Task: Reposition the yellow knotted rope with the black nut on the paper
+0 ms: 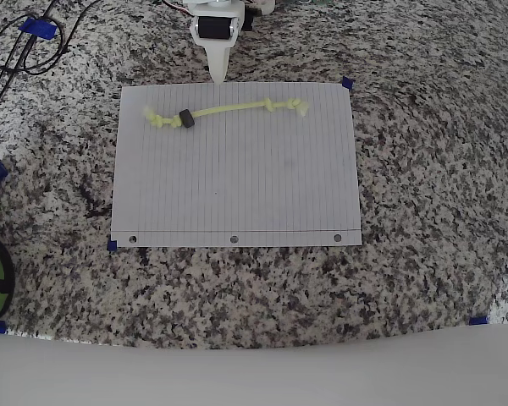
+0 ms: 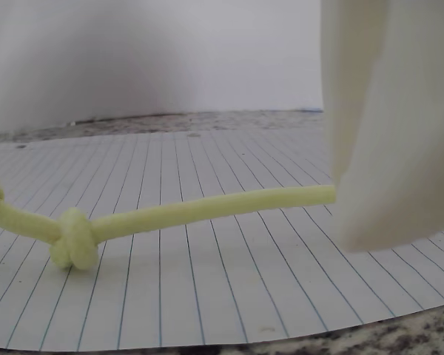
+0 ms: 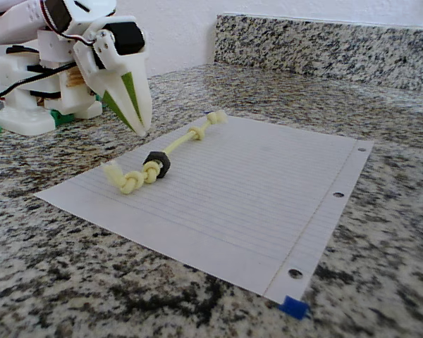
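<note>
Yellow rope (image 1: 229, 110) lay untouched on the paper (image 1: 237, 186); our closed jaws hovered just behind, so we should open them first.

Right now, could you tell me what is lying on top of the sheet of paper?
On the paper lies the yellow rope, near the edge by the gripper, with the black nut threaded on it. Whether anything sits underneath the paper is hidden.

1 yellow knotted rope (image 1: 229, 110), 1 black nut (image 1: 185, 118), 1 paper (image 1: 237, 186).
</note>
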